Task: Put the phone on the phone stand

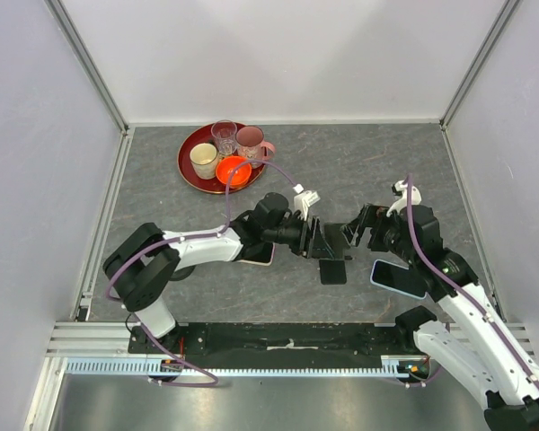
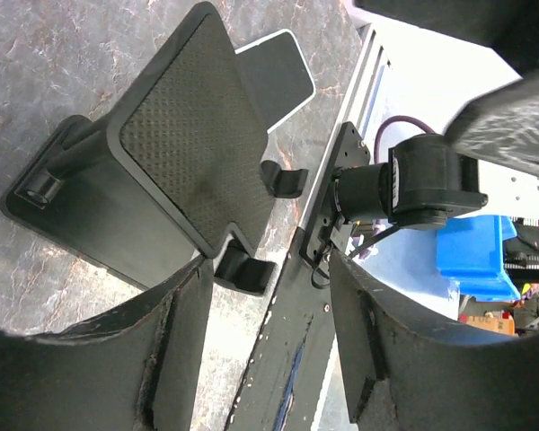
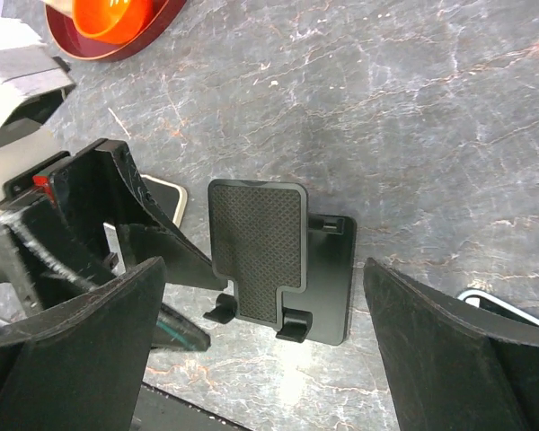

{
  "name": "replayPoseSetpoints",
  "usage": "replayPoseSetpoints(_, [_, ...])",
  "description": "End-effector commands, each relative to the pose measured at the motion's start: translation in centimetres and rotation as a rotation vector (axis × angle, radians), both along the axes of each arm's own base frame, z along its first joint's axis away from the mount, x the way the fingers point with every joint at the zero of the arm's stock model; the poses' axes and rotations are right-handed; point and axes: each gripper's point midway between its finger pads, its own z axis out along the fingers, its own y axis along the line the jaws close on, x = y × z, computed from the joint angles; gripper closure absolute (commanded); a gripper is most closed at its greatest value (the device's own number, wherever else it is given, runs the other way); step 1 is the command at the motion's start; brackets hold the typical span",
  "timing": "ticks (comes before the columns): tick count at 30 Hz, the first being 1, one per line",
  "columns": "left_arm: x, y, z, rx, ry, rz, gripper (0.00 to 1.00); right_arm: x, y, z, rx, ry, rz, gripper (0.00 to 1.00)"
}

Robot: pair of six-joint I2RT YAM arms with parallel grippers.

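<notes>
Reference: top external view; clock directions read with 12 at the far wall.
Phone stand (image 3: 256, 242): black; on the grey table (image 1: 359, 166) at 5 o'clock of the table centre. The textured backrest leans back from a flat base, with 2 hooks at its lower lip. Nothing rests on it.
Blue-rimmed phone (image 1: 395, 277): lies flat on the table at 3 o'clock of the stand, near it but apart, partly covered by the right arm.
Pale-rimmed phone (image 1: 262, 255): lies flat at 9 o'clock of the stand, mostly hidden under the left arm.
Task phone: cannot tell which of the 2 phones is meant; neither is on the stand.
Left gripper (image 1: 322, 242): at 11 o'clock of the stand, just beside it. Jaws spread, nothing pinched. In the left wrist view, the left finger (image 2: 175, 359) overlaps the edge of the stand base; contact cannot be confirmed.
Right gripper (image 1: 352, 232): at 1 o'clock of the stand, facing the left gripper. Jaws spread wide and empty. In the right wrist view, the stand appears between the 2 fingers, beyond them.
Red tray (image 1: 190, 175): at 11 o'clock of the table, well apart from the stand. It holds an orange bowl (image 1: 234, 171), a cream cup (image 1: 203, 160), a clear glass (image 1: 224, 135) and a pink mug (image 1: 251, 142).
</notes>
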Motion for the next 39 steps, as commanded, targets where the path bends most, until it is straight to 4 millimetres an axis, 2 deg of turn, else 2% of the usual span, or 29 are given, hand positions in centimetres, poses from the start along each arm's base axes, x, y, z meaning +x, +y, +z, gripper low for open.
replayPoseSetpoints(1, [1.2, -1.5, 1.0, -0.032, -0.016, 0.009, 0.43, -0.1, -1.5, 0.7, -0.042, -0.026, -0.056, 0.02])
replayPoseSetpoints(3, [1.7, -1.8, 0.2, -0.015, -0.017, 0.015, 0.46, -0.2, -1.3, 0.4, -0.034, -0.011, -0.048, 0.02])
replayPoseSetpoints(6, [2.2, -2.1, -0.6, -0.011, -0.017, 0.028, 0.57, -0.5, -1.2, -0.1, -0.046, 0.005, -0.031, 0.02])
replayPoseSetpoints(9, [3.0, -1.9, -2.3, 0.033, -0.025, 0.071, 0.67, -0.6, -1.3, -1.0, -0.057, 0.021, -0.03, 0.02])
replayPoseSetpoints(10, [3.2, -1.8, -3.2, 0.058, -0.022, 0.08, 0.72, -0.7, -1.3, -1.9, -0.059, 0.04, -0.031, 0.02])
replayPoseSetpoints(14, [3.9, -1.2, -6.3, 0.149, -0.031, 0.106, 0.79, -1.1, 0.0, -3.0, -0.003, 0.084, 0.008, 0.02])
replayPoseSetpoints(19, [3.9, -0.9, -7.7, 0.175, -0.018, 0.109, 0.82, -1.1, -0.4, -3.9, -0.037, 0.103, 0.001, 0.02])
replayPoseSetpoints(24, [4.3, 0.2, -8.4, 0.228, -0.051, 0.136, 0.79, -0.7, -0.3, -4.7, -0.054, 0.121, 0.0, 0.02])
replayPoseSetpoints(28, [4.3, 0.8, -8.7, 0.245, -0.056, 0.153, 0.67, -0.7, -0.1, -4.4, -0.065, 0.111, 0.031, 0.02])
replayPoseSetpoints(31, [4.3, 1.3, -8.9, 0.269, -0.053, 0.161, 0.65, -0.5, 0.5, -4.5, -0.055, 0.104, 0.053, 0.02])
replayPoseSetpoints(36, [4.5, 1.4, -7.8, 0.279, -0.079, 0.141, 0.64, -0.1, 0.6, -4.8, -0.095, 0.102, 0.071, 0.02])
replayPoseSetpoints(38, [3.7, 1.6, -6.0, 0.247, -0.081, 0.121, 0.58, -0.3, 0.8, -4.7, -0.09, 0.099, 0.08, 0.02])
replayPoseSetpoints(39, [3.3, 1.7, -4.9, 0.221, -0.088, 0.117, 0.48, -0.3, 0.9, -4.5, -0.085, 0.096, 0.085, 0.02])
